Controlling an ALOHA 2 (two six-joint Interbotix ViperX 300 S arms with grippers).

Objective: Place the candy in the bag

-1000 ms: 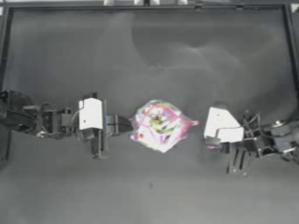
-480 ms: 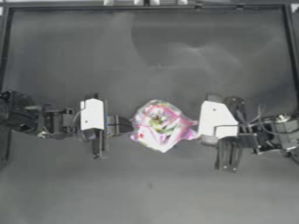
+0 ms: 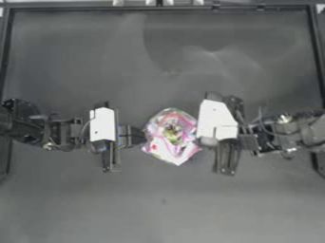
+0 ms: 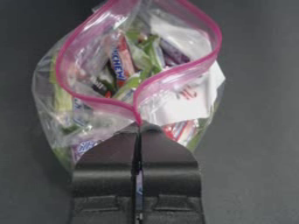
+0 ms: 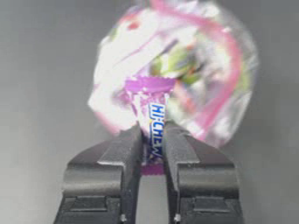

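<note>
The right pincer [image 5: 153, 131] was clamped on the candy [image 5: 152, 114], held just beside the bag [image 3: 170, 135] at mid-worktop [image 3: 165, 57]. The left pincer [image 4: 139, 127] was shut on the pink mouth strip, propping the mouth open. The likely risk: the mouth was narrow and twisted, so a candy released off-line could strike the strip and drop onto the worktop, or the limp film could slip free and close.

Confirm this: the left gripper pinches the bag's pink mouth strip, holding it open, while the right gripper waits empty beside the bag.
Not quite. The right gripper is not empty: the right wrist view shows its fingers shut on the candy, pointed at the bag. The rest holds: the left gripper pinches the pink strip, and the mouth gapes open.
</note>
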